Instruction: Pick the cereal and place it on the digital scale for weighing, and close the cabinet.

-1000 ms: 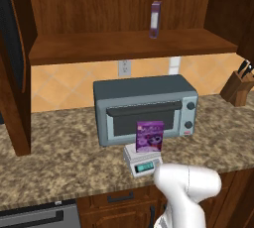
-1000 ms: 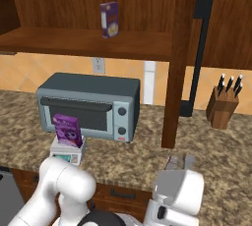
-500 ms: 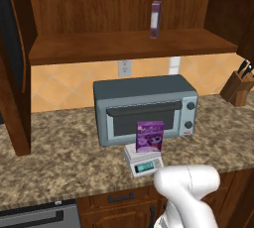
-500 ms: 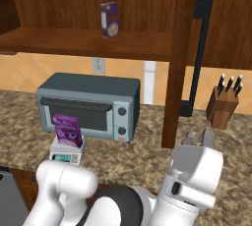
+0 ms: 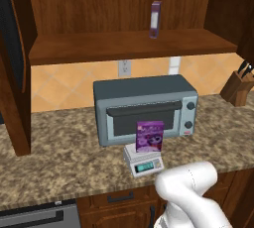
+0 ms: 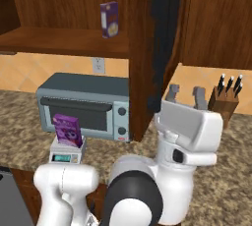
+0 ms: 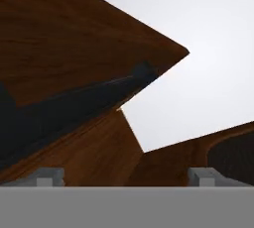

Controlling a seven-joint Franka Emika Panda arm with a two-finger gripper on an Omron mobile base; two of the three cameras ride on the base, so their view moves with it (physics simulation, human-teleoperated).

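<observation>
Cereal (image 5: 150, 137) sits upright on the digital scale (image 5: 143, 161) while the spread, empty gripper (image 6: 186, 94) points up by the cabinet (image 6: 147, 63) door.

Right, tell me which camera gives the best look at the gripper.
The right base view: the gripper stands there whole, fingers up and apart, empty, just in front of the open cabinet door. The hand view catches just its two finger tips at the bottom edge, aimed up at the door's underside and black handle.
</observation>
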